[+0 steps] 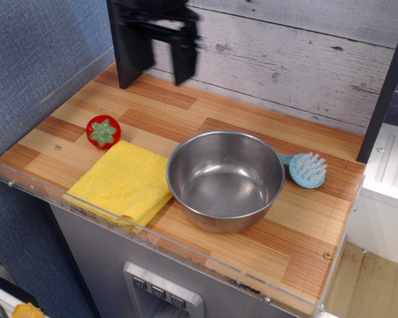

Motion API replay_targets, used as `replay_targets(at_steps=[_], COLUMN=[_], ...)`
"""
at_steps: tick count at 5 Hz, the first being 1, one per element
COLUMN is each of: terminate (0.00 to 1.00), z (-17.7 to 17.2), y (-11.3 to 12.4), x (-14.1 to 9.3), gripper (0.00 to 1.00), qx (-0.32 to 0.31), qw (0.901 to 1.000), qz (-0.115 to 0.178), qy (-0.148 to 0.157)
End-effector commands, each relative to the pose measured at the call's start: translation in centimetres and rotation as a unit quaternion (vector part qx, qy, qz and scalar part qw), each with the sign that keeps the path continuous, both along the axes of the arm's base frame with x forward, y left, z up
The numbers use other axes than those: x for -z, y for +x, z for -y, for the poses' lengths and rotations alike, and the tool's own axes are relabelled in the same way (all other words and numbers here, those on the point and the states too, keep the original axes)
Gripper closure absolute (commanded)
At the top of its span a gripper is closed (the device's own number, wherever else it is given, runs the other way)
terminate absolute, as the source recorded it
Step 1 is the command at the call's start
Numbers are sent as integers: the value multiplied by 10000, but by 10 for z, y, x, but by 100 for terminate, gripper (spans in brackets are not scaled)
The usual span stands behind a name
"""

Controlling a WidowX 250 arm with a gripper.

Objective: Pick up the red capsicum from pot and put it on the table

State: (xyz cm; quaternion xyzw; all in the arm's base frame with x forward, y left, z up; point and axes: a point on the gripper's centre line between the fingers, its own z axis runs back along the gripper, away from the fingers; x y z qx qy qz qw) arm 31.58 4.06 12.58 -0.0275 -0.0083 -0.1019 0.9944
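The red capsicum (103, 131) lies on the wooden table (186, 109) at the left, its green cap facing up, just beyond the yellow cloth's far corner. The steel pot (225, 179) stands in the middle of the table and has nothing in it. My gripper (163, 59) is high at the back, blurred by motion, well above and to the right of the capsicum. Its two dark fingers (184, 61) hang apart with nothing between them.
A folded yellow cloth (123, 181) lies left of the pot, touching it. A light-blue brush (306, 169) lies right of the pot. A dark post (123, 41) stands at the back left. A clear acrylic rim (152, 233) edges the table's front.
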Motion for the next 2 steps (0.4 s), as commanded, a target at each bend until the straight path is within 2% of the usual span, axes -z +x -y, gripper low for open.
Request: replay_targets(at_steps=[1, 2], terminate=[0, 100], z=[18, 16], y=[-18, -27], x=[-32, -46], gripper=[0, 0], qx=[66, 11], qw=[9972, 9949], qz=[569, 770], qy=[480, 645])
